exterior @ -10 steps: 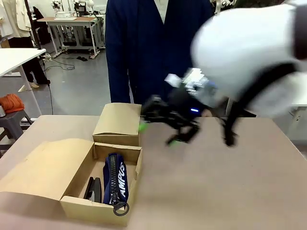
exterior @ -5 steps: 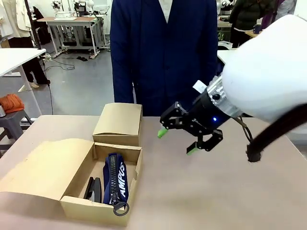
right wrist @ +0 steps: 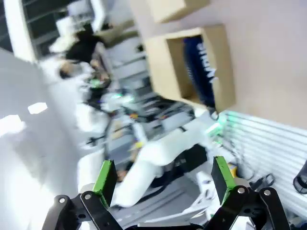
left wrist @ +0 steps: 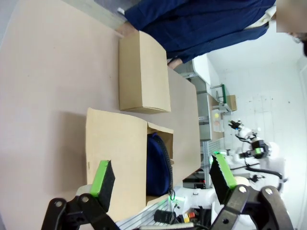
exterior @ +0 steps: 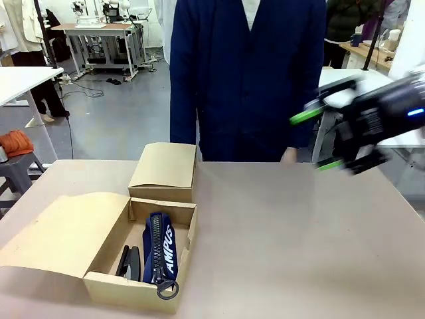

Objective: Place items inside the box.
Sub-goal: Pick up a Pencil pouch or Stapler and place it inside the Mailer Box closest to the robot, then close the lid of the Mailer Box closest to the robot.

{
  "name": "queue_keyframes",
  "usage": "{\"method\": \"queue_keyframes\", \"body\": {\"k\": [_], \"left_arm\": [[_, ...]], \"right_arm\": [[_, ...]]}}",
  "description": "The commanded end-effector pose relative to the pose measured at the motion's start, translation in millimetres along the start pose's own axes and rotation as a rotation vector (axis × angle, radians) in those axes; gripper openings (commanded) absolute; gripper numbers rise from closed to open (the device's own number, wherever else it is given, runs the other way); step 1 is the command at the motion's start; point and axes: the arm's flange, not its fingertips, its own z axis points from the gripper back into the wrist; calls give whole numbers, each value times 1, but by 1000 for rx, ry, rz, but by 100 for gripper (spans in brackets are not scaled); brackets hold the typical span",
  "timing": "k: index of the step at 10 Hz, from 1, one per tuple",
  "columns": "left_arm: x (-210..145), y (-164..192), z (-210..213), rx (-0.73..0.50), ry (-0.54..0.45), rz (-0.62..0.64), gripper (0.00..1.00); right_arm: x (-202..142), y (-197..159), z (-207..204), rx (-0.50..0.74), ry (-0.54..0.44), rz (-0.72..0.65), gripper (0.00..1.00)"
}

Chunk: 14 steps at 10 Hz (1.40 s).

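Observation:
The open cardboard box [exterior: 136, 291] sits at the table's front left. Inside it lie a navy zip pencil case [exterior: 159, 247] and a black stapler [exterior: 131, 261]. My right gripper [exterior: 317, 141] hangs blurred above the table's far right edge, open and empty, well away from the box. In the right wrist view the open right gripper [right wrist: 163, 176] looks back at the box [right wrist: 165, 69] and the navy case [right wrist: 204, 67]. My left gripper [left wrist: 162, 175] is open with nothing between its fingers, off to the side of the box [left wrist: 115, 148] and the navy case [left wrist: 156, 160].
A smaller closed cardboard box [exterior: 164, 171] stands right behind the open one. A person in a navy coat [exterior: 249, 73] stands at the far edge, one hand [exterior: 289, 155] low by the table. Bare tabletop [exterior: 285, 246] stretches across the middle and right.
My right gripper has swung from near the closed box at the table's middle up and out to the far right, staying open. The person has shifted a little to the right.

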Motion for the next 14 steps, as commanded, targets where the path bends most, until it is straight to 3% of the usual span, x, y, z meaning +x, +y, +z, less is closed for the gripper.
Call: {"method": "queue_keyframes", "body": {"k": [1, 3, 4, 5, 6, 7, 14], "left_arm": [[-1, -1, 0, -12, -5, -15, 100], [-1, -1, 0, -12, -5, -15, 100], [-1, -1, 0, -12, -5, -15, 100], [-1, -1, 0, -12, -5, -15, 100], [-1, -1, 0, -12, -5, -15, 100], [-1, -1, 0, -12, -5, -15, 100], [-1, -1, 0, -12, -5, -15, 100]], "right_arm": [[-22, -137, 70, 159, 17, -90, 100], [-20, -207, 100, 251, 78, -47, 100], [-19, -246, 104, 209, 92, -7, 100], [-20, -260, 100, 219, 127, 27, 100], [-13, -253, 90, 127, 121, 14, 100], [-1, -220, 175, 277, 97, -41, 100], [-1, -220, 175, 277, 97, -41, 100]]}}
